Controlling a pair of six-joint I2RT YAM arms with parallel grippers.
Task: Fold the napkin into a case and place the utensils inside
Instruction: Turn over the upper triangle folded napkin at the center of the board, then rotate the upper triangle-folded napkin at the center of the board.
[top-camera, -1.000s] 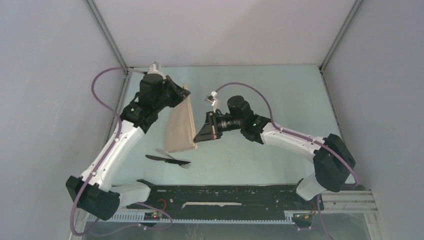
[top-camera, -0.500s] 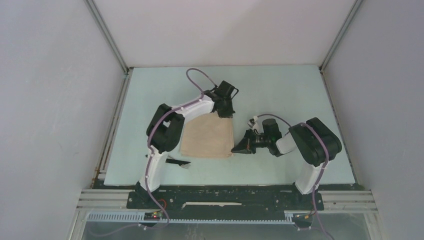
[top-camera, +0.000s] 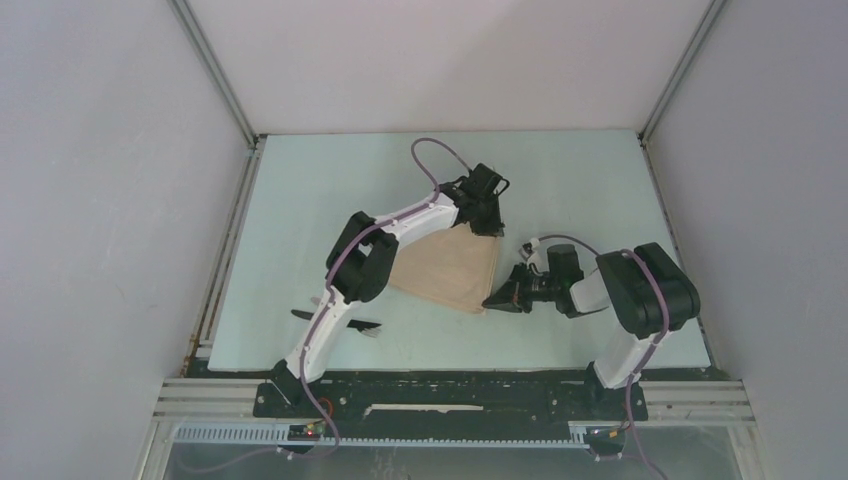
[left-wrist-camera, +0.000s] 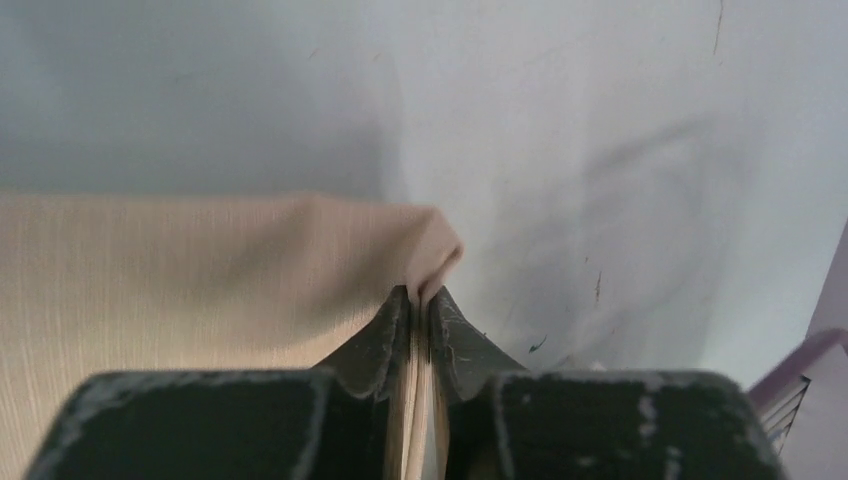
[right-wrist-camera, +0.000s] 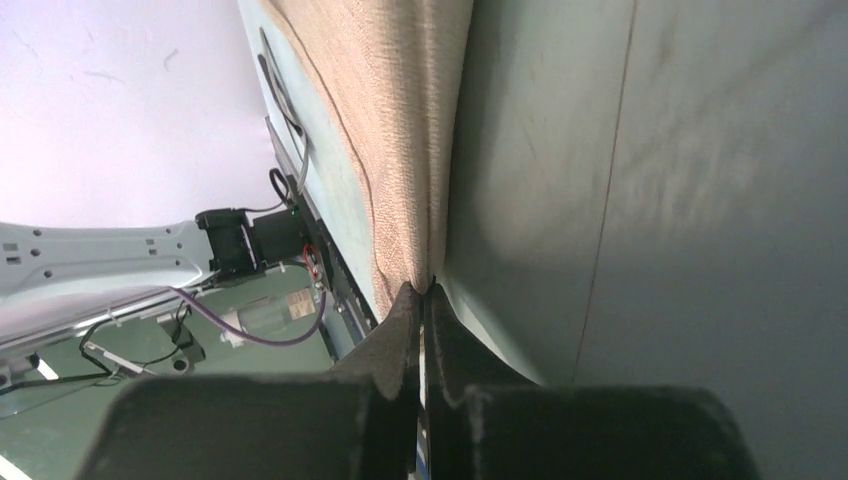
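My left end effector (top-camera: 489, 222) is clenched on the napkin's (top-camera: 448, 265) upper-right corner and my right end effector (top-camera: 493, 300) on its lower-right corner. That held edge runs nearly top to bottom at frame centre, with the cloth spreading leftward over the bench (top-camera: 300, 200). The utensils (top-camera: 366, 326) lie lower left, well apart.

Folded tan napkin (top-camera: 450, 268) lies spread, black and silver utensils (top-camera: 362, 324) apart to its left.

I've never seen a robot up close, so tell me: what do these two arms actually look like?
The left arm and right arm have white shells with black joints. A purple cable loops along each. Fingers are dark grey, tapered, scuffed.
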